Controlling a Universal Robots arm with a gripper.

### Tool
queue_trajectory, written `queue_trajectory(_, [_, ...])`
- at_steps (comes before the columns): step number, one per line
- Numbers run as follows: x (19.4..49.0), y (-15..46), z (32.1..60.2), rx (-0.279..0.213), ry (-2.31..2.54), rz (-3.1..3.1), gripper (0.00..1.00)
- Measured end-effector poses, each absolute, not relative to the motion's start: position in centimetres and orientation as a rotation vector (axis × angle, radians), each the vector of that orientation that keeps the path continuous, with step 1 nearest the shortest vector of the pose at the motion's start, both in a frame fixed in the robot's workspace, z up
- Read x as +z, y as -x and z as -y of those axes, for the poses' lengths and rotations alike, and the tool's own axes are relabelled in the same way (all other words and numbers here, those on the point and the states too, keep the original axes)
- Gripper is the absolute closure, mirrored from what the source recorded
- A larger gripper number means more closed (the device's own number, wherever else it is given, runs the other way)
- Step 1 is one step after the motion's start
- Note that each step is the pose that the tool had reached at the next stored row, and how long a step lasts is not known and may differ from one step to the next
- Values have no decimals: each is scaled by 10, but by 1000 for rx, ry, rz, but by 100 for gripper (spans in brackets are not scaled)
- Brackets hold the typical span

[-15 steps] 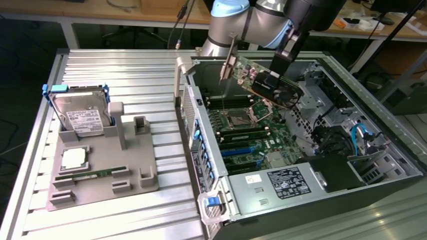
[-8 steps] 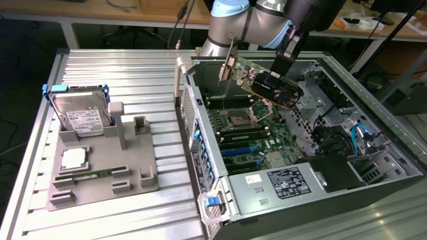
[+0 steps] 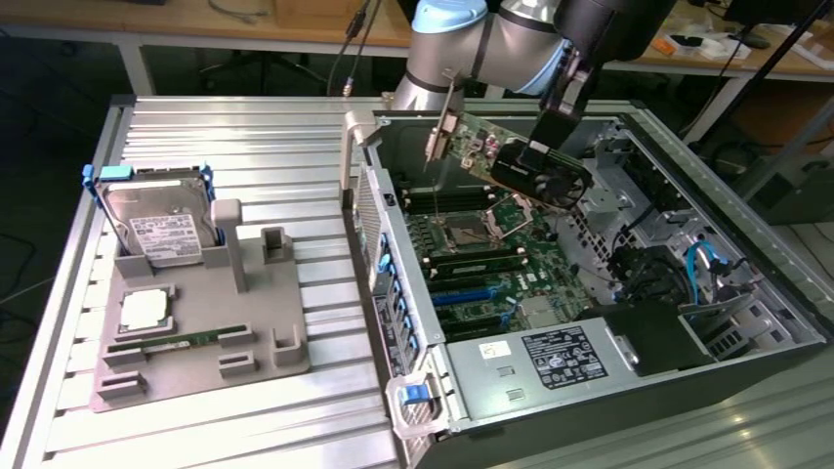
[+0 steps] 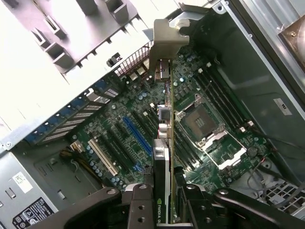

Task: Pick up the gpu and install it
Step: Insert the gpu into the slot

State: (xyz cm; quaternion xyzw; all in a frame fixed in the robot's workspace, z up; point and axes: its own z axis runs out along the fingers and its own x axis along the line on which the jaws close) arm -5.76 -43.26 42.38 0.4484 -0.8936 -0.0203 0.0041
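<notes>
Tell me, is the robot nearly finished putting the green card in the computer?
Done: the green circuit card with black cooler and silver bracket is picked up, clamped in the black gripper. In hand: it hangs tilted above the green motherboard inside the open grey metal computer case. Left: it sits in no slot yet; the long blue slot is bare.

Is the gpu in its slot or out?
Out. The gripper holds the gpu tilted in the air above the motherboard, touching no slot.
</notes>
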Motion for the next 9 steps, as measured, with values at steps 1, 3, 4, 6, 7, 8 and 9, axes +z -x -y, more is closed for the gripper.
queue_trajectory(1, [424, 58, 433, -64, -1420, 2792, 73])
queue_trajectory(3, [424, 58, 433, -64, -1444, 2779, 73])
queue_trajectory(4, [424, 58, 433, -64, -1460, 2771, 73])
queue_trajectory(6, [424, 58, 433, -64, -1484, 2757, 73])
queue_trajectory(7, [424, 58, 433, -63, -1496, 2751, 73])
queue_trajectory(8, [424, 58, 433, -63, -1506, 2745, 73])
queue_trajectory(9, [424, 58, 433, -63, -1515, 2739, 73])
